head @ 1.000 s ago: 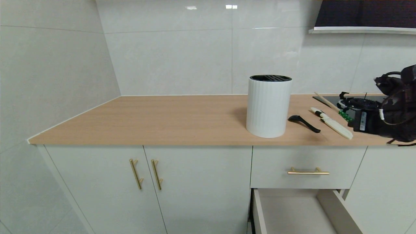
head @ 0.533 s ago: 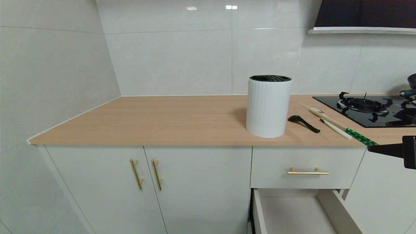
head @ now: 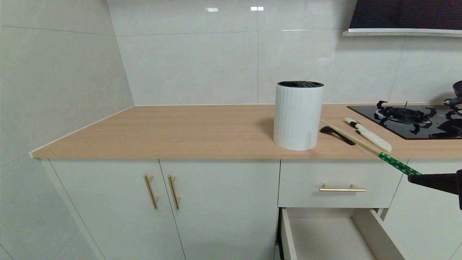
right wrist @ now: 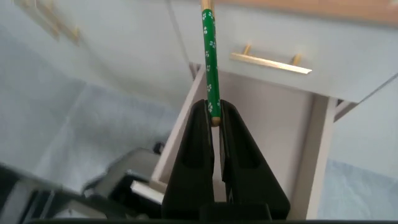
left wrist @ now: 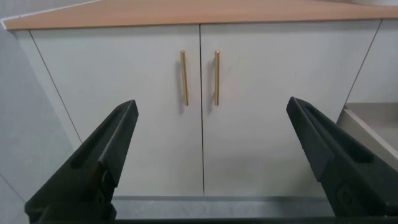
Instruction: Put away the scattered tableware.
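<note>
Head view: right gripper (head: 415,177) sits out past the worktop (head: 180,133) front edge, above the open drawer (head: 371,231). It is clamped on the green-patterned end of a wooden chopstick (head: 361,142).

- Right wrist view confirms the hold. The gripper (right wrist: 212,111) has both jaws pinched on the chopstick (right wrist: 208,50), with the drawer beneath.
- The chopstick's bare tip points back over the worktop toward the white holder (head: 298,115) and runs alongside the black spoon (head: 337,135). Whether the tip touches anything is unclear. It may be a pair held together rather than a single stick; at this angle I cannot tell.
- Left gripper (left wrist: 211,109) has its jaws spread wide and carries nothing. It faces the cabinet doors (left wrist: 199,124) low down.

Progress, as judged: early.
- One piece is in hand but not yet stowed.
- The black spoon and the white knife (head: 368,134) lie loose on the worktop between the holder and the hob (head: 408,121).
- At least those two remain once the chopstick is placed.

Containers:
- The holder stands upright, with a black slotted top. No handles rise out of it, and its inside is hidden.
- The drawer is pulled out below a shut drawer front. The part of its floor in view shows no tableware, and its front portion is cut off.
</note>
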